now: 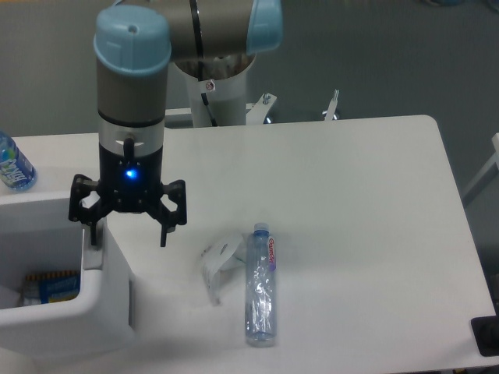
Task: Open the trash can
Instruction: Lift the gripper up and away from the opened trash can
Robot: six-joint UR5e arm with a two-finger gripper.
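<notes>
The gripper (129,230) is hanging with its two fingers spread wide and holding nothing, one finger coming down at the inner edge of the trash can (70,300) and the other hanging outside over the table (351,195). The trash can is sitting directly beneath and to the camera-left of the fingers, and its interior is showing, with what looks like a packet lying inside, so the can is already open.

Off to the camera-right of the gripper, a clear plastic bottle (261,284) is lying on its side with a crumpled clear wrapper (217,261) just beside it.

The likely trouble: with the fingers straddling the bin wall, any further descent is risking a finger jamming on the rim or dragging the light bin sideways. Whether a finger is touching plastic cannot be told.
</notes>
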